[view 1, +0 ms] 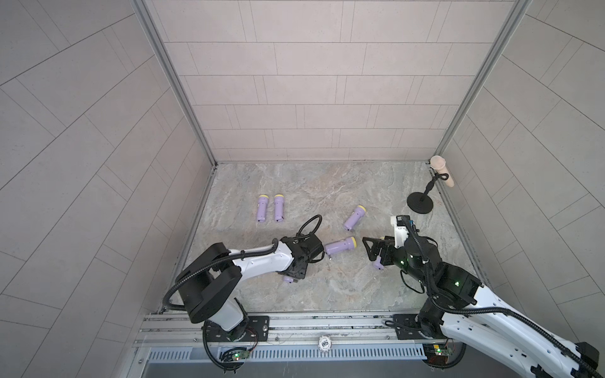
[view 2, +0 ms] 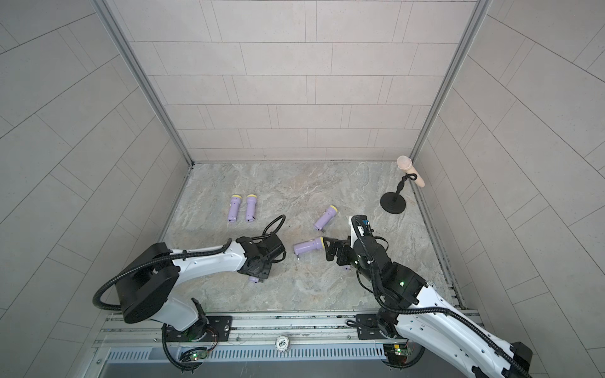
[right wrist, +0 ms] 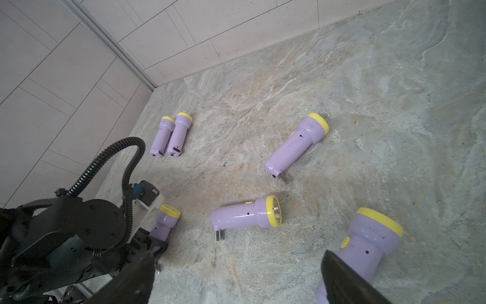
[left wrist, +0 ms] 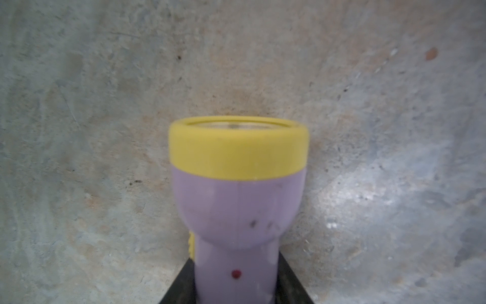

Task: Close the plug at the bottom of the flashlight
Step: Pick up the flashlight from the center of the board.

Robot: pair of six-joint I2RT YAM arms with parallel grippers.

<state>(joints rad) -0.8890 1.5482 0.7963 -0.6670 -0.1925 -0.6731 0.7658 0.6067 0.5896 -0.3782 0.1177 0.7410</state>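
My left gripper [left wrist: 235,289] is shut on the handle of a purple flashlight [left wrist: 236,205] with a yellow head, just above the stone floor. In a top view only that flashlight's tail [view 1: 288,279] shows under the left gripper [view 1: 296,270], and its plug is hidden. My right gripper [right wrist: 239,276] is open with bare floor between its fingers. Another flashlight [right wrist: 368,244] lies just beside one of its fingers [right wrist: 342,279]. Ahead of it lies a flashlight [right wrist: 244,215] with its plug prongs [right wrist: 219,235] folded out.
A further flashlight [view 1: 354,217] with its plug out lies behind the middle one [view 1: 340,246]. Two flashlights [view 1: 263,208] [view 1: 279,207] lie side by side at the back left. A microphone on a black stand [view 1: 420,203] stands in the back right corner. Tiled walls enclose three sides.
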